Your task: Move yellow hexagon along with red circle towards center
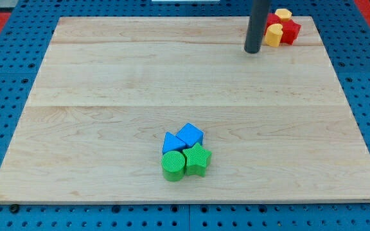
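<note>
A tight cluster of yellow and red blocks sits at the board's top right corner. A yellow hexagon (283, 13) is at the back, a red block (288, 31) is in front of it, and a second yellow block (272, 35) touches the red one on its left. I cannot make out a separate red circle; part of the cluster is hidden behind the rod. My tip (253, 51) rests on the board just left of the cluster, a small gap from the yellow block.
A blue cube (190, 135), a blue block (171, 143), a green cylinder (173, 165) and a green star (197, 159) are bunched together near the board's bottom middle. The wooden board (108, 96) lies on a blue pegboard.
</note>
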Robot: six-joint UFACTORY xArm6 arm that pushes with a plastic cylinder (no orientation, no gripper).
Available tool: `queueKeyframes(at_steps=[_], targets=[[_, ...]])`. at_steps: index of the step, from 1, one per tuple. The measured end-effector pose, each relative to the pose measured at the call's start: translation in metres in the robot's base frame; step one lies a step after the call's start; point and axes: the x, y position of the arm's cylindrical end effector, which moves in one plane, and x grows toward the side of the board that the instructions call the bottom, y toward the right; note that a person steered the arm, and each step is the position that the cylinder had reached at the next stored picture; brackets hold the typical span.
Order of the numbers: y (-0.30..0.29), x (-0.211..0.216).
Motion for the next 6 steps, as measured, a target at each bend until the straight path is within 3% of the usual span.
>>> queueKeyframes(at_steps=[2, 3, 5, 6], targets=[[0.155, -0.015], [0.157, -0.110], [0.142, -0.122], [0.098, -0.122]])
